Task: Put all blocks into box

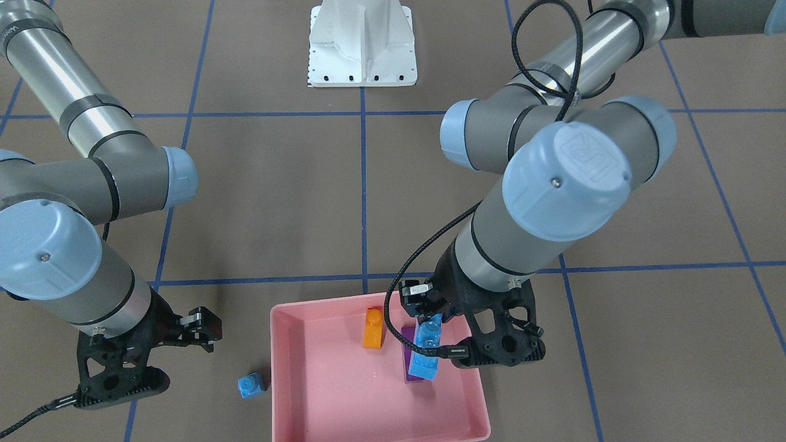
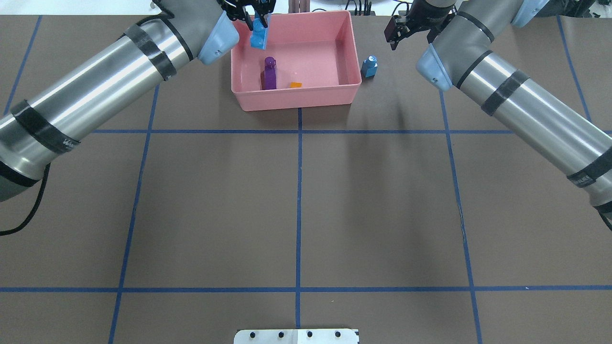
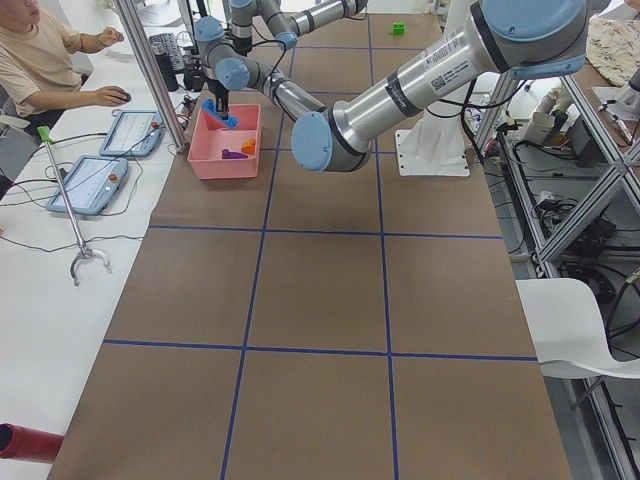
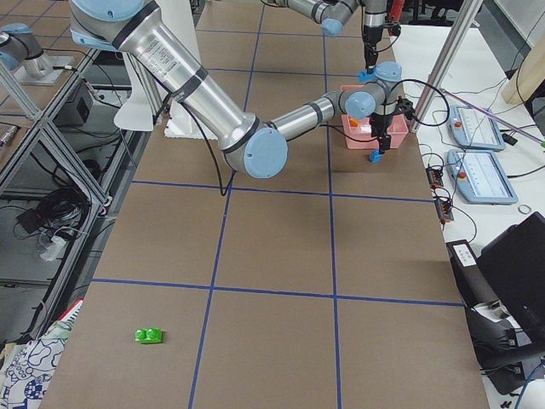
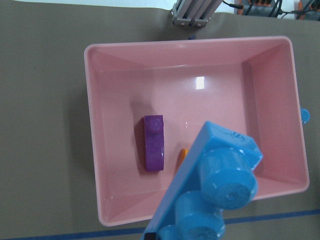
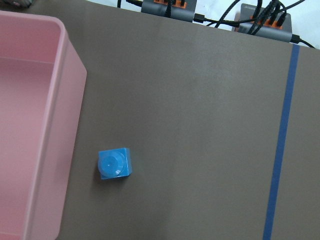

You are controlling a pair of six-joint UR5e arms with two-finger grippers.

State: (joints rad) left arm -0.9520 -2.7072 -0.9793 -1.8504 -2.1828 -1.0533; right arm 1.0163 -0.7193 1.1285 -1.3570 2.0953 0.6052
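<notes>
Box [image 2: 296, 98] at the table's far edge: orange brick [image 1: 373, 328] and purple brick [image 2: 269, 74] lie inside. Long blue brick [image 5: 210, 190] hangs over it, clamped by the left gripper [image 1: 433, 319]. Still out are the tiny blue cube [image 6: 114, 163], just beside the box wall, and the green brick [image 4: 150, 336], near the table's right end. Right gripper [image 2: 398, 32] is near the cube; jaw state cannot be told.

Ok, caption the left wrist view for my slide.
Gripped long blue brick hangs over the pink box, purple brick and orange brick inside.
</notes>
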